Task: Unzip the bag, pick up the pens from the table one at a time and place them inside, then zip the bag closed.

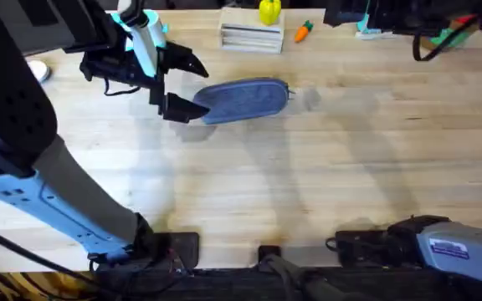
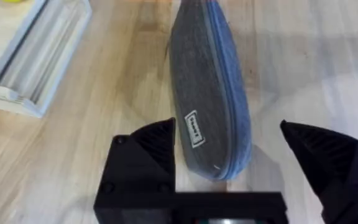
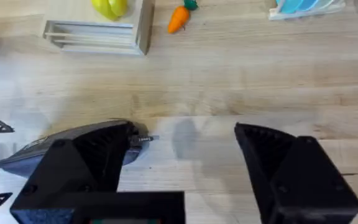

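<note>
Bag point(image 1: 245, 100) lay lengthwise on the table point(image 1: 325, 184), its zip closed, towards the far middle of the wooden top. At its near-left end the left gripper point(image 1: 182, 86) stood with its black fingers point(image 2: 148, 155) spread wide, one on each side of the pouch's end; whether a finger touched the fabric could not be told. The right gripper point(image 3: 179, 180) hung high over bare planks on the far side of the table, its fingers point(image 3: 278, 168) likewise wide apart and holding nothing, the zip-pull end of the pouch just beyond one finger. Behind the pouch, well apart from it, stood a white slatted rack point(image 1: 251, 37) with a yellow object point(image 1: 269, 11) by it, and a small orange toy carrot point(image 1: 303, 32) just beside the rack.
</note>
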